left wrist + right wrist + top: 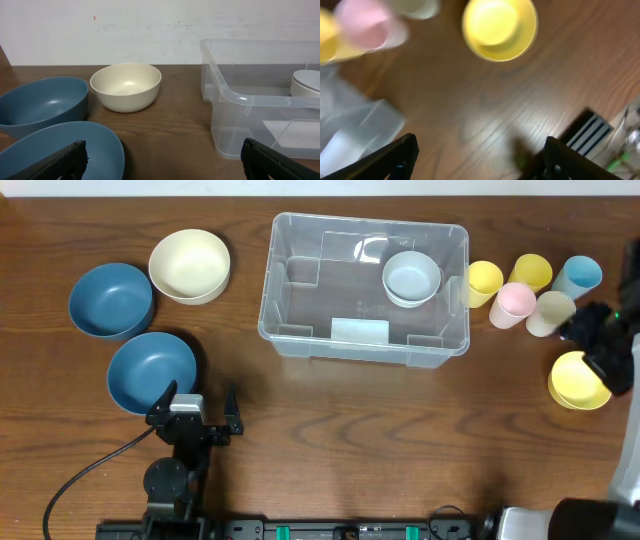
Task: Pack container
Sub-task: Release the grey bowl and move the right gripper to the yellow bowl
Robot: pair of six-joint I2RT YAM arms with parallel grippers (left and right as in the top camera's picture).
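The clear container (330, 285) stands at the table's middle back, with a pale bowl (411, 277) inside at its right end. My left gripper (195, 408) is open and empty at the front left, just right of the near blue bowl (150, 370). In the left wrist view its fingers (162, 160) frame that blue bowl (65, 147) and the container's corner (235, 100). My right gripper (597, 340) is open and empty, hovering by the yellow bowl (577, 383). The blurred right wrist view shows its fingers (480, 160) over bare wood, the yellow bowl (500, 27) ahead of them.
A cream bowl (189, 265) and a second blue bowl (110, 300) sit at the back left. Several cups, yellow (484, 280), pink (513, 302), yellow (531, 272), beige (550, 312) and light blue (577, 276), stand right of the container.
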